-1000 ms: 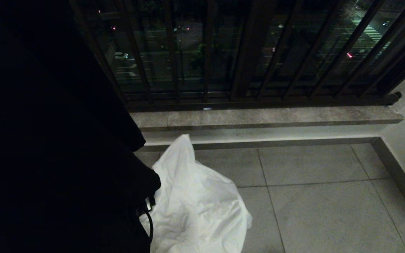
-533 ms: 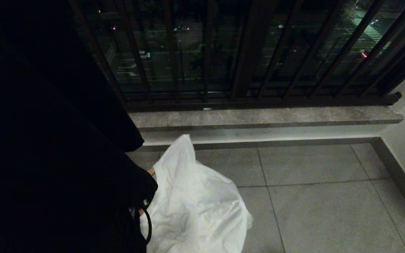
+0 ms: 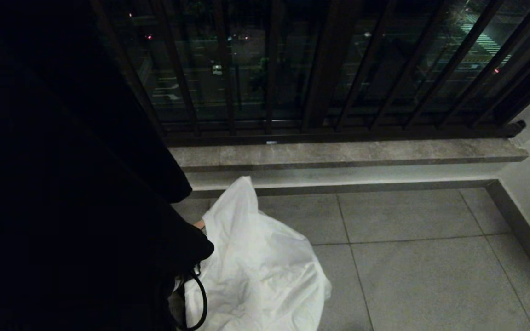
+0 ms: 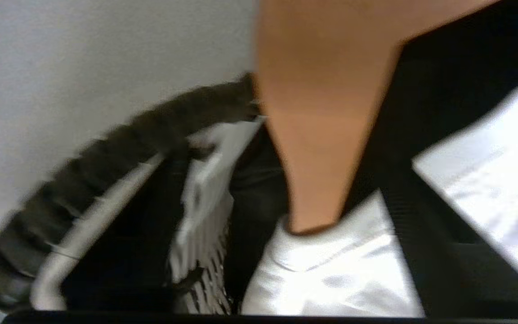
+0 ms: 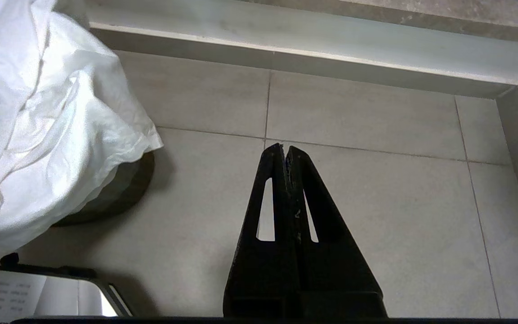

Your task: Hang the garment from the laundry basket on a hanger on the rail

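Head view, left of frame: a dark mass is hiding the left arm. The left tool (image 4: 295, 288) is hovering right over the laundry basket (image 4: 198, 211); its jaw width cannot be told. Just ahead of it, the white garment (image 3: 256, 266) is lying heaped over the basket, its long axis running from a peak near the ledge (image 3: 348, 154) toward the lower frame edge. An unidentified orange-tan shape (image 4: 317, 135) is touching the cloth. Right: the right tool (image 5: 284, 153) is idling over bare floor (image 3: 421, 276), pinched together and empty, well apart; the left arm is judged nearer.
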Tool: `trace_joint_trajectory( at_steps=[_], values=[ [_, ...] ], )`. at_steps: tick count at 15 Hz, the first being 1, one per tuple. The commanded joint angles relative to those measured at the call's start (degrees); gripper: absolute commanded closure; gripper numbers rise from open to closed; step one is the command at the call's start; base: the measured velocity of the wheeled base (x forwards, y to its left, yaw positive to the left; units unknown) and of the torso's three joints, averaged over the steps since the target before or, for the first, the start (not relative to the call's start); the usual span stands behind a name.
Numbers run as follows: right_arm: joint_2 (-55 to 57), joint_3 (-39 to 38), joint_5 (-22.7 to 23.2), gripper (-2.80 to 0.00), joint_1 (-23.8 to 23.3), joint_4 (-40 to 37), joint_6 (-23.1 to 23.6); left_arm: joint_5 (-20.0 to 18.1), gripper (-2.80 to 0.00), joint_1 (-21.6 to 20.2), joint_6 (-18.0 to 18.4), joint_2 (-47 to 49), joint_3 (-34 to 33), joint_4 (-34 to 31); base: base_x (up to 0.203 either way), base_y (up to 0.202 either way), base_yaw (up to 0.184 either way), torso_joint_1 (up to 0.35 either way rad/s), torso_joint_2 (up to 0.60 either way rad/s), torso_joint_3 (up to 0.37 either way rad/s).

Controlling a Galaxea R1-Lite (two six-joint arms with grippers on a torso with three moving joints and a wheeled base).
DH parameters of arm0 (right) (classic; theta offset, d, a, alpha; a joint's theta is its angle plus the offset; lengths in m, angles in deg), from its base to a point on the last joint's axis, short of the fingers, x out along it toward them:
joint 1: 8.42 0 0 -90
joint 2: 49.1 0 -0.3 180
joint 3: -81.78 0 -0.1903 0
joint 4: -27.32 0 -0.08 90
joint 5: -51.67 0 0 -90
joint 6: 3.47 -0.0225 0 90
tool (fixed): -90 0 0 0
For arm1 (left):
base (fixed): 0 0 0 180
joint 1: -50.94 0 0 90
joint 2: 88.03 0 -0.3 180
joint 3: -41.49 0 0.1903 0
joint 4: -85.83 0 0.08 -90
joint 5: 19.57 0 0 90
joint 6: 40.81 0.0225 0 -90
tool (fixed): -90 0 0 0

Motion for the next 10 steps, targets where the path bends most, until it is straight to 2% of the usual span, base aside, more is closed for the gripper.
trace_joint_trajectory(
  at_steps=[1,6,10],
  values=[
    [0.06,-0.01,-0.02,0.00,0.00,0.00,0.05,-0.10,0.00,-0.03,-0.27,0.24,0.44,0.31,0.000,0.000,0.000,0.000,0.00,0.000],
    [0.06,-0.01,0.07,0.00,0.00,0.00,0.05,-0.10,0.00,0.02,-0.25,-0.56,0.44,0.27,0.000,0.000,0.000,0.000,0.00,0.000],
    [0.05,-0.01,0.07,0.00,0.00,0.00,0.05,-0.09,0.00,2.06,0.01,-9.54,-2.17,-0.40,0.000,0.000,0.000,0.000,0.00,0.000]
  ],
)
